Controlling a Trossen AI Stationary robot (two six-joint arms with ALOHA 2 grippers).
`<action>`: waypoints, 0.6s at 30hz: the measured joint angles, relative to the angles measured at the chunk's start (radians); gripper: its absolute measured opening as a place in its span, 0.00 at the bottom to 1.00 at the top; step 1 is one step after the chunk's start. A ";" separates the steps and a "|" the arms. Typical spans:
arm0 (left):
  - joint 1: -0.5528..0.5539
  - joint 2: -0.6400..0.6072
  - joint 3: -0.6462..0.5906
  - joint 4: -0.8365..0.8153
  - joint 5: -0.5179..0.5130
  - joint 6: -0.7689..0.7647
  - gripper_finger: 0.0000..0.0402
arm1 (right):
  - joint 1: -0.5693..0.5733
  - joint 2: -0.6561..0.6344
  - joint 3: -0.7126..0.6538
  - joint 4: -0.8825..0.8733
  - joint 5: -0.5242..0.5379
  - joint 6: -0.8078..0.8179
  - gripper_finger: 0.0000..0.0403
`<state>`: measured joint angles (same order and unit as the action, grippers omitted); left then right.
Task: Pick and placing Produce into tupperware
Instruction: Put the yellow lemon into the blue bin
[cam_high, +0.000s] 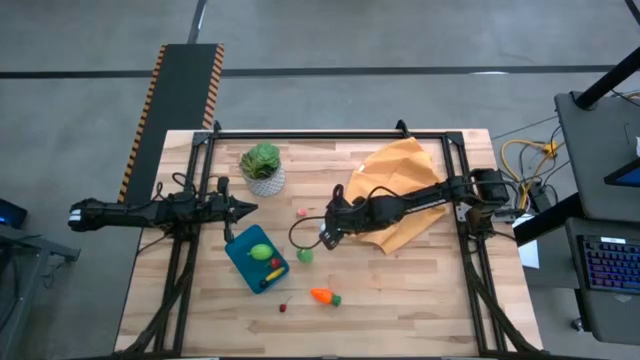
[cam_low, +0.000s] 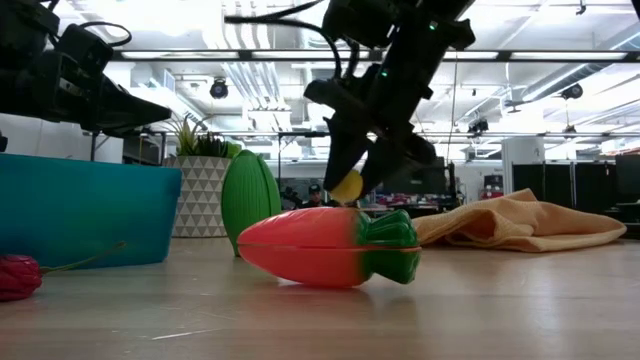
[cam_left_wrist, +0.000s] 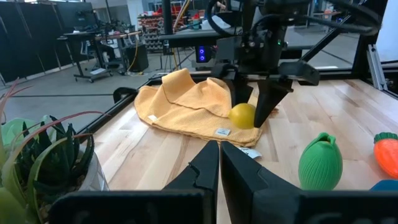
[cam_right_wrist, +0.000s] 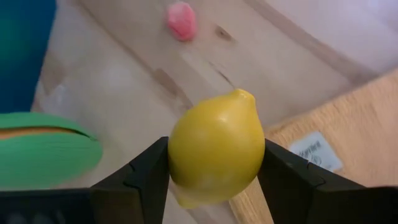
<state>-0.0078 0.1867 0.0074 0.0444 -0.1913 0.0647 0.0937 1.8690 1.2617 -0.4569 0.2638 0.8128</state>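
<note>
Right pincer (cam_right_wrist: 214, 180) front and centre, and it has a yellow lemon (cam_right_wrist: 216, 147) clamped between its two dark fingers, lifted clear of the desk (cam_high: 420, 285). From above, that pincer (cam_high: 328, 232) sits near the middle of the desk, just off the edge of the orange cloth (cam_high: 400, 165), with the green fruit (cam_high: 304, 256) lying on the wood just beside it. Level with the desk top, the lemon (cam_low: 347, 185) hangs in the air under the dark arm, well above the wood.

Over to the teal tupperware (cam_high: 243, 262): it lies left of centre, set at an angle, with a yellow-green fruit (cam_high: 260, 251) and a small red piece (cam_high: 275, 264) already inside. The orange carrot (cam_high: 322, 296) with its green top lies on the bare wood in front of the container, and a small red cherry (cam_high: 283, 307) lies near it. A tiny pink piece (cam_high: 301, 212) sits on the desk between the potted plant (cam_high: 262, 167) and the right arm.

Left pincer (cam_high: 245, 208) is parked out beside the plant, above the tupperware's far end, fingers pressed together and holding nothing (cam_left_wrist: 219, 163).
</note>
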 joint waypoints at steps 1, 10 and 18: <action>0.000 0.000 0.000 0.000 0.000 0.000 0.00 | 0.000 0.000 0.005 -0.001 0.000 -0.024 0.49; 0.000 0.000 0.000 0.000 0.000 0.000 0.00 | 0.000 0.000 0.045 0.000 -0.002 -0.254 0.49; 0.000 0.000 0.000 0.000 0.000 0.000 0.00 | 0.000 0.000 0.074 -0.009 -0.025 -0.449 0.49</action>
<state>-0.0078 0.1865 0.0072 0.0444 -0.1913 0.0645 0.0940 1.8687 1.3355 -0.4660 0.2388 0.3637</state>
